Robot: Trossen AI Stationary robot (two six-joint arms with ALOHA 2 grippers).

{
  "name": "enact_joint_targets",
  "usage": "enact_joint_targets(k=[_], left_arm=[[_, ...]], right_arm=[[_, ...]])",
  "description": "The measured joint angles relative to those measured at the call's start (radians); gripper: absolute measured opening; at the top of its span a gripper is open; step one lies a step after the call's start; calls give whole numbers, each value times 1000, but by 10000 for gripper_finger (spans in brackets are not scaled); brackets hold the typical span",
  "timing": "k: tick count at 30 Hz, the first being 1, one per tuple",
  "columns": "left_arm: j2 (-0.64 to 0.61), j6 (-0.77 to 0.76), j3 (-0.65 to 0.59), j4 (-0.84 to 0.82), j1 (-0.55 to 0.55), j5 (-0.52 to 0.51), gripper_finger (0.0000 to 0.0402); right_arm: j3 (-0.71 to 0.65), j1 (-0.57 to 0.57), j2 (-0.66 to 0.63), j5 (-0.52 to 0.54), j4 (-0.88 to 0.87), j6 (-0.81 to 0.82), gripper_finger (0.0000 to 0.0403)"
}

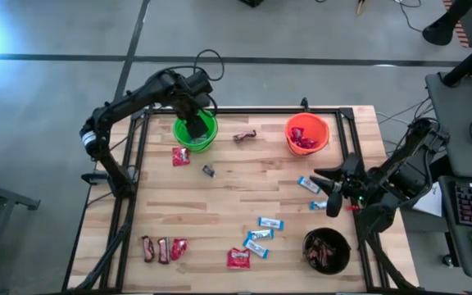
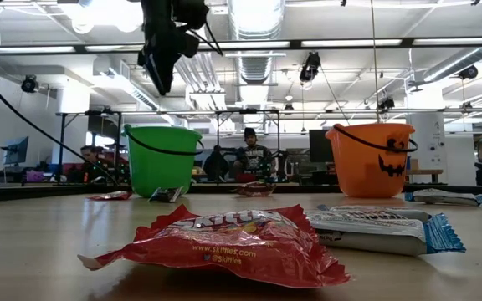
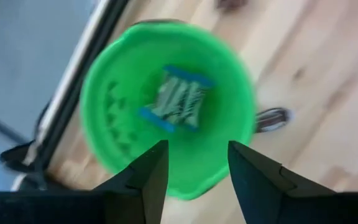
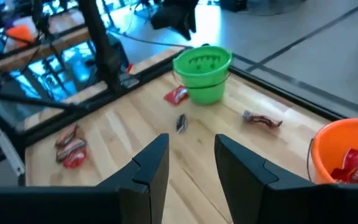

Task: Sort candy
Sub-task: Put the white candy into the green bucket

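1. Red Skittles packet (image 2: pixel 224 242), printed "www.skittles.com" and "@Skittles", lies flat nearest on the wooden table (image 1: pixel 244 205), well in front of the green bucket (image 1: pixel 196 131).
2. Right gripper (image 1: pixel 324 183): fingers apart, empty, far right of that bucket.
3. Left gripper (image 1: pixel 195 129): released above the bucket; blue-and-white bar (image 3: pixel 178 99) inside, lying diagonally.

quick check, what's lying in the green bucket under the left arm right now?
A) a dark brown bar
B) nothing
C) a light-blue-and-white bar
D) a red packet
C. The left wrist view looks straight down into the green bucket and shows a light-blue-and-white bar inside it, with the left gripper above and its jaws apart.
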Motion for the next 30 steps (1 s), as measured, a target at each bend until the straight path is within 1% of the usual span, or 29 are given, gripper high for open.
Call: enact_joint_targets(k=[4, 6, 10, 17, 22, 26, 30], left_arm=[[0, 52, 0, 46, -25, 76, 143], [0, 82, 0, 82, -39, 87, 141], [0, 89, 0, 126, -58, 92, 139], [0, 115, 0, 130, -103, 204, 139], [-2, 148, 0, 138, -150, 218, 139], [-2, 171, 0, 139, -177, 218, 139], [-2, 171, 0, 139, -194, 218, 139]], right_arm=[[0, -53, 2, 1, 0, 10, 119], [0, -93, 7, 1, 0, 9, 118], [0, -166, 13, -14, -1, -13, 120], [0, -300, 13, -153, -58, -17, 118], [0, -394, 17, -230, -149, 5, 120], [0, -456, 17, -292, -184, 3, 118], [-3, -512, 17, -378, -218, 25, 120]])
